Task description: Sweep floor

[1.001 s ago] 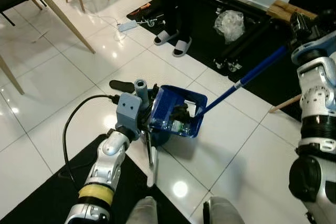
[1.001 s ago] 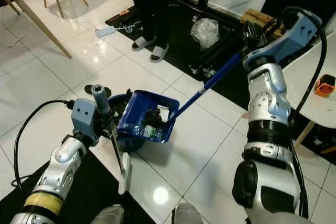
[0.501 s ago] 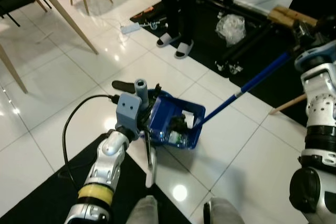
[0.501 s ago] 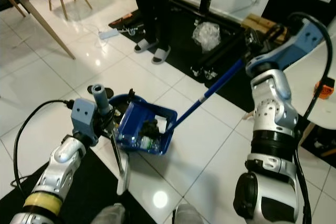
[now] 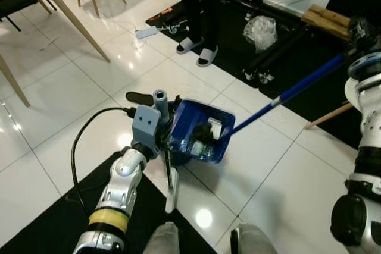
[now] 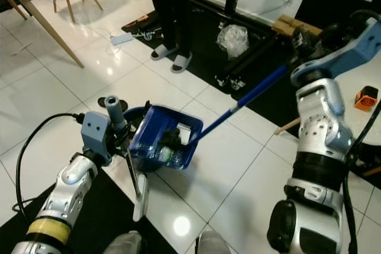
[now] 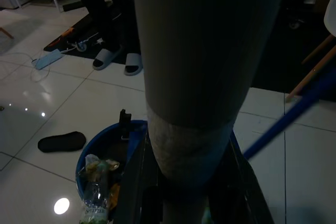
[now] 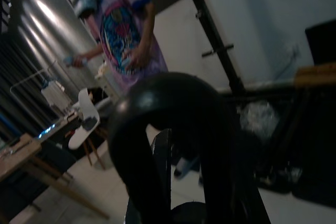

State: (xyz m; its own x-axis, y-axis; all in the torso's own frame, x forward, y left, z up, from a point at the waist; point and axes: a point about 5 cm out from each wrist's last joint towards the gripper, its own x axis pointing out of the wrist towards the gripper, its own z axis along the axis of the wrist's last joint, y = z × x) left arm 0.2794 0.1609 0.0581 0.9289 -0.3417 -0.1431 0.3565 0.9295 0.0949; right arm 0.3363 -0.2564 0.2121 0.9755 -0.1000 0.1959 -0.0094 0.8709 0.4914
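White glossy tiles run under me, with a black mat at my feet and a person in slippers standing further off. My left fingers are pressed around the pale upright handle of the blue dustpan, which is held up just ahead, with a bottle and scraps inside and over a round blue bin. My right fingers hold the top of the blue broom pole; how tightly they are closed I cannot tell. I judge both tools light, stiff plastic: the pole is long and levers hard against a loose grip, so a hold high on it steers best, and the pan tips easily on its thin handle. Against half a second ago, the pole stands higher on my right and the pan has tilted more upright, its load settled toward me.
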